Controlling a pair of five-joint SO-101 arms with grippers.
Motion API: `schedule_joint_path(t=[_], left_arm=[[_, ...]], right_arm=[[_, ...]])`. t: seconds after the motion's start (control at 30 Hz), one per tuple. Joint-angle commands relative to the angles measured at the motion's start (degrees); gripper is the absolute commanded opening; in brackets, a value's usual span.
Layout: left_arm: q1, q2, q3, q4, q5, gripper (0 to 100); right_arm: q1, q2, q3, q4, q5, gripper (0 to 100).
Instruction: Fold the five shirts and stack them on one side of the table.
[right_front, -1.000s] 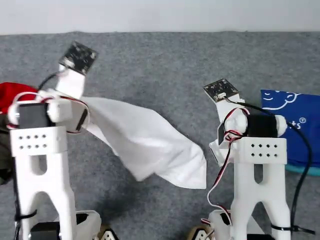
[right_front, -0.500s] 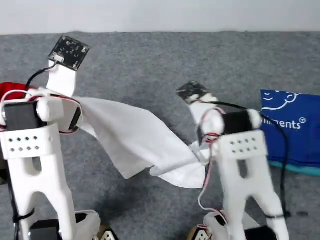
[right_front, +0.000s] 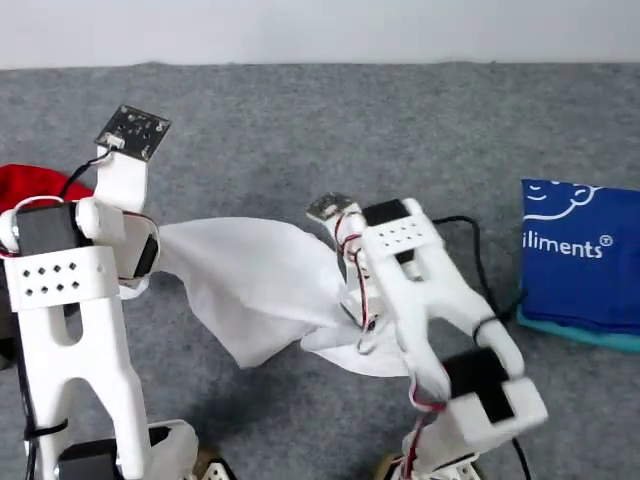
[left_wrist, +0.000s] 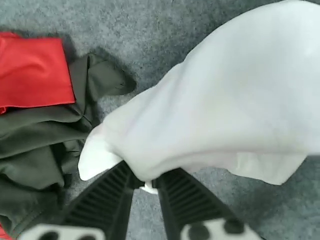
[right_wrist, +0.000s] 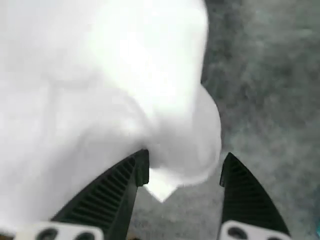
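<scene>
Left pincer (left_wrist: 145, 182) was clamped fully shut on an edge of the white shirt (right_front: 250, 280). It held that end lifted off the grey surface (right_front: 400, 130) near its left edge, so the cloth hung out from the grip and draped toward the middle. Judging by the task, this hold was meant to keep one end raised and taut while the other arm took the opposite end, so the two could spread the shirt flat for folding. Just beside that pincer, at the left edge, a red shirt (left_wrist: 32, 70) lay against a crumpled dark green shirt (left_wrist: 40, 145). Both looked unfolded and probably awaited their turn.

The white shirt ran from the left arm across the middle of the surface, bunched and wrinkled, with its other end resting on the surface toward the near edge. The right arm was bent low over that end. The right pincer (right_wrist: 186, 157) stood wide open with one jaw on either side of a rounded fold of the white cloth, gripping nothing yet. Closing there would likely catch the fold. A likely risk was pinching several layers at once instead of a single corner, which would leave the shirt bunched when pulled out.

At the right edge, well apart from both arms, a folded blue shirt (right_front: 580, 260) lay on top of a teal shirt (right_front: 590, 338). This looked like the stack the task asks for, so two shirts seemed done and three remained.
</scene>
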Motion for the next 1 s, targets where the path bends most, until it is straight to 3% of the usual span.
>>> schedule_joint_path(t=[0.0, 0.13, 0.33, 0.6, 0.8, 0.87, 0.97], left_arm=[[-0.4, -0.8, -0.2, 1.1, 0.5, 1], [-0.4, -0.8, -0.2, 1.1, 0.7, 1], [-0.4, -0.5, -0.2, 1.1, 0.7, 1], [0.0, -0.3, 2.2, -1.5, 0.6, 1], [-0.3, -0.3, 11.0, -7.3, 0.7, 1], [-0.4, -0.4, 12.7, -8.4, 0.8, 1], [-0.4, -0.4, 13.5, -8.3, 0.6, 1]], right_arm=[[-0.3, 3.6, -3.0, -2.2, 1.8, 17.7], [1.5, 4.5, -9.3, -1.9, 9.1, 0.3], [8.9, 4.6, -25.5, 2.3, 20.3, 1.0], [12.6, 11.6, -43.1, -6.2, 37.5, 1.0], [11.8, 22.8, -51.8, -16.0, 38.1, 2.5], [11.3, 24.9, -55.4, -13.7, 37.9, 8.3], [10.0, 24.9, -61.5, -6.9, 30.9, 16.2]])
